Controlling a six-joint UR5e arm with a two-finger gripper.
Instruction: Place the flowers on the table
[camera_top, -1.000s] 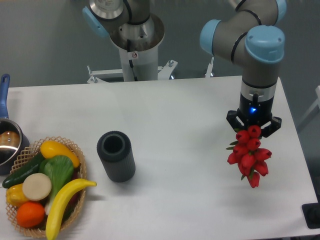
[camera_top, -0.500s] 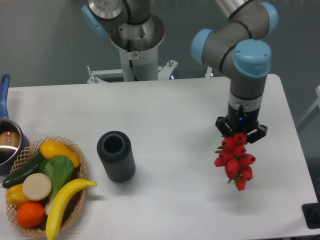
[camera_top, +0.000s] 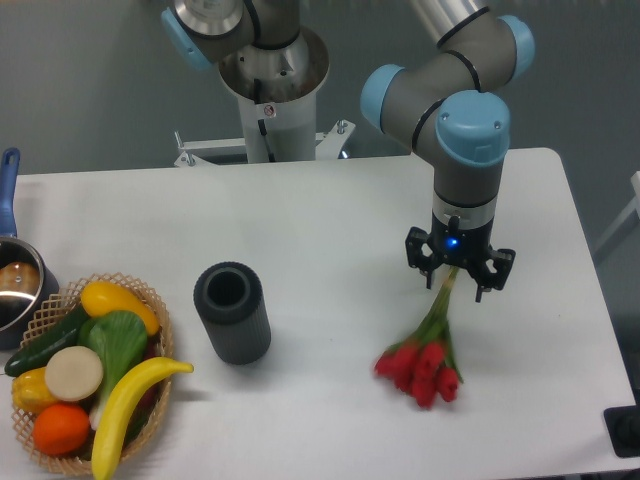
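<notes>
flowers (camera_top: 423, 355): red tulip bunch w/ green stems, lying on the white table (camera_top: 330, 220) at approx. 4 o'clock from table centre. blooms point to 7 o'clock, spread flat on the surface w/ a faint shadow under them; stems run up toward 1 o'clock and end between the fingertips of the gripper (camera_top: 459, 277).

gripper: black two-finger unit, pointing straight down, blue led lit on its body. fingers spread apart, one each side of the stem tops. stems pass through the gap; cannot tell whether either finger touches them. no visible pinch on the stems.

arm (camera_top: 465, 140): grey ur5e links w/ light-blue joint caps, wrist vertical over the gripper, upper links running off the top edge at 12 o'clock. arm base (camera_top: 268, 70) stands behind the table's far edge at approx. 11 o'clock.

dark grey cylinder (camera_top: 232, 312): hollow, upright, open end up, at 9 o'clock from the flowers, well apart from them.

wicker basket (camera_top: 155, 395): at 8 o'clock of the table, near the left front edge, just beside the cylinder's left. contents: banana (camera_top: 125, 405), yellow squash (camera_top: 118, 303), green bok choy, cucumber (camera_top: 45, 342), orange (camera_top: 60, 428), a pale round piece (camera_top: 73, 372).

pot (camera_top: 18, 285): at 9 o'clock edge, blue handle pointing to 12 o'clock, partly cut by the frame, touching or just beside the basket rim; cannot tell which.
</notes>
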